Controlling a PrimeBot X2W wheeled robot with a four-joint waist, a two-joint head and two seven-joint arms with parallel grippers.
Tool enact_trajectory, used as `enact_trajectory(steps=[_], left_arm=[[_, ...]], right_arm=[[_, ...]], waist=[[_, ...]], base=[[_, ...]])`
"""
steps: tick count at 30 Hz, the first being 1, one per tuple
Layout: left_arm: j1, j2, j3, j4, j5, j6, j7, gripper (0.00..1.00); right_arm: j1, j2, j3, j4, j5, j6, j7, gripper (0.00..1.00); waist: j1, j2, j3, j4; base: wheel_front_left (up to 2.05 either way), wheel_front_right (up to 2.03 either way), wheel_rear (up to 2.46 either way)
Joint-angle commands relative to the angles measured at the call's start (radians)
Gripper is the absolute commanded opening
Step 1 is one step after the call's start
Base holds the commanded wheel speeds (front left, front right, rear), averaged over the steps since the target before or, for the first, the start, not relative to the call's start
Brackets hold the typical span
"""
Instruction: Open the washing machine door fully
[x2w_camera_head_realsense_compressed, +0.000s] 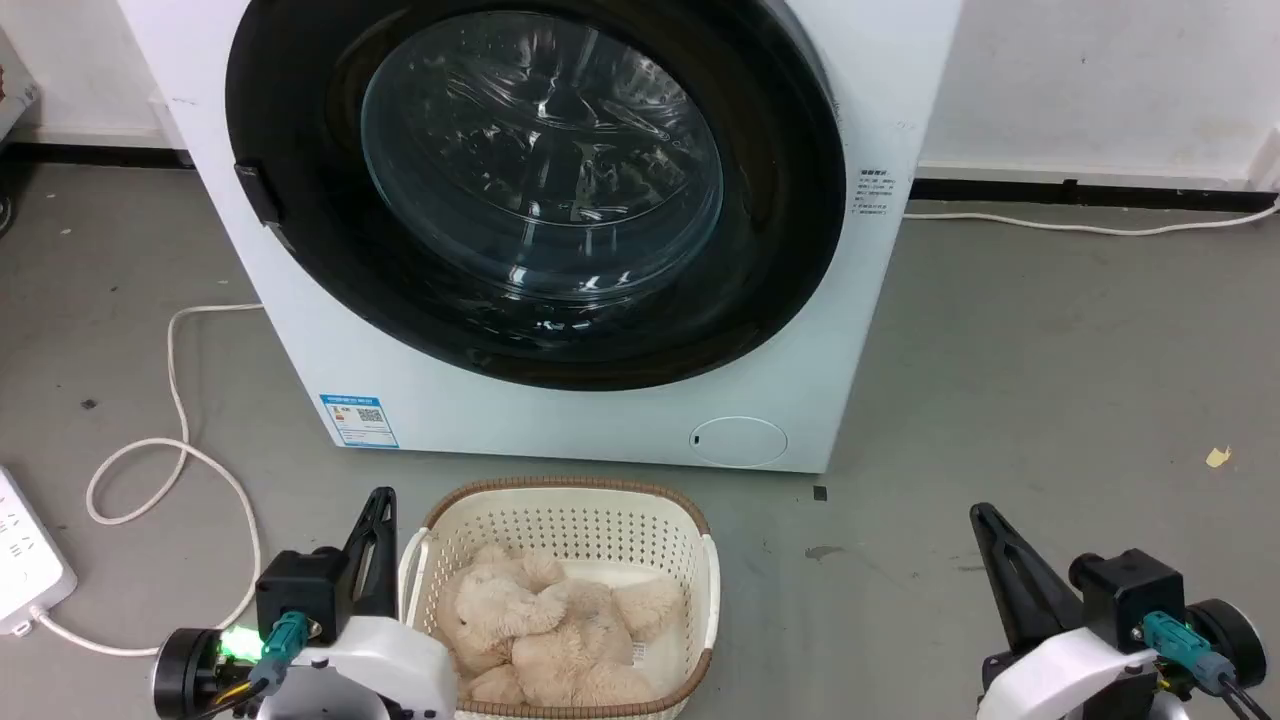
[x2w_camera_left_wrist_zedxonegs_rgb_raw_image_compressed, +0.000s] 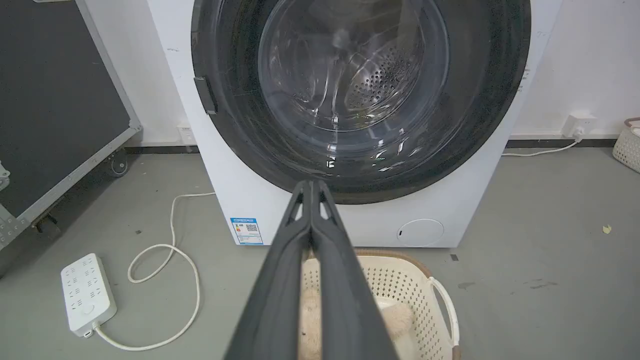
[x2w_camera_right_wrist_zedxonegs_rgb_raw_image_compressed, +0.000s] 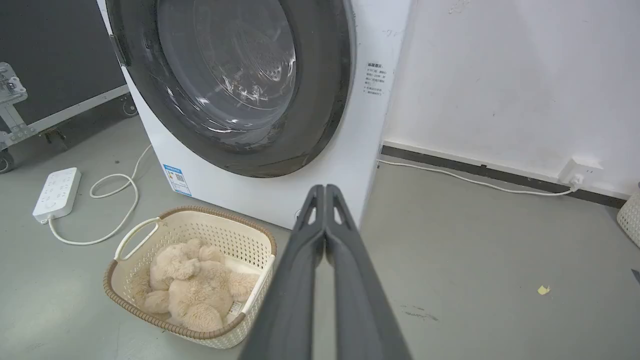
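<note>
We see the washing machine door (x2w_camera_head_realsense_compressed: 535, 190) lying flat against the front of the washing machine (x2w_camera_head_realsense_compressed: 560, 425), straight ahead of us and not yet opened. Both hands sit low and well apart from it. The left hand (x2w_camera_left_wrist_zedxonegs_rgb_raw_image_compressed: 311, 186) has its two dark fingers pressed together on nothing, and so does the right hand (x2w_camera_right_wrist_zedxonegs_rgb_raw_image_compressed: 325, 189).

We judge the step in hand to be the reach for the door's opening edge. The small dark tab (x2w_camera_head_realsense_compressed: 262, 193) on the rim at our left looks like the place to pull. We would part the left fingers first, hook behind the tab, and draw along an arc, not straight back. The laundry basket (x2w_camera_head_realsense_compressed: 565, 493) stands just in front of the washer, so we should come in above it.

The door is a glossy black ring, likely slippery, around a bulging clear glass bowl, and perforated steel shows through the glass. The washer body is smooth white. The basket is cream perforated plastic with a brown woven rim, and it holds a beige plush toy (x2w_camera_head_realsense_compressed: 545, 625).
</note>
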Motion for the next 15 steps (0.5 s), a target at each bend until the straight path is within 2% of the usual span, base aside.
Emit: enact_trajectory(steps=[1, 15], left_arm=[[0.014, 0.000, 0.000, -0.004, 0.003, 0.003, 0.000, 0.00], [0.014, 0.000, 0.000, -0.004, 0.003, 0.003, 0.000, 0.00]], right_arm=[[-0.012, 0.003, 0.000, -0.005, -0.008, -0.001, 0.000, 0.00], [-0.012, 0.003, 0.000, -0.005, -0.008, -0.001, 0.000, 0.00]], waist=[[0.0001, 0.0000, 0.000, 0.000], [0.0001, 0.0000, 0.000, 0.000]], base=[[0.00, 0.00, 0.00], [0.00, 0.00, 0.00]])
